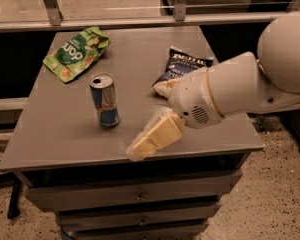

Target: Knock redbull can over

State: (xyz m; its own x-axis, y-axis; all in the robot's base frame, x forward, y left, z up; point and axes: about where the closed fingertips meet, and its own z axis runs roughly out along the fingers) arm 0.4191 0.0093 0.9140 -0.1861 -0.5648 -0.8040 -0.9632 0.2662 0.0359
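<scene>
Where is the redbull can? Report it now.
In the camera view, the redbull can stands upright left of centre on the table, nearer than the green snack pouch; the gripper is to its right by the front edge.

One can (104, 101), two bags (76, 52) (179, 66), one tool (140, 149) above table (55, 134).

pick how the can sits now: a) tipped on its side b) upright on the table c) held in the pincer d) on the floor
b: the can stands upright on the table, apart from the pincer near the front edge, to its right in the picture.
</scene>
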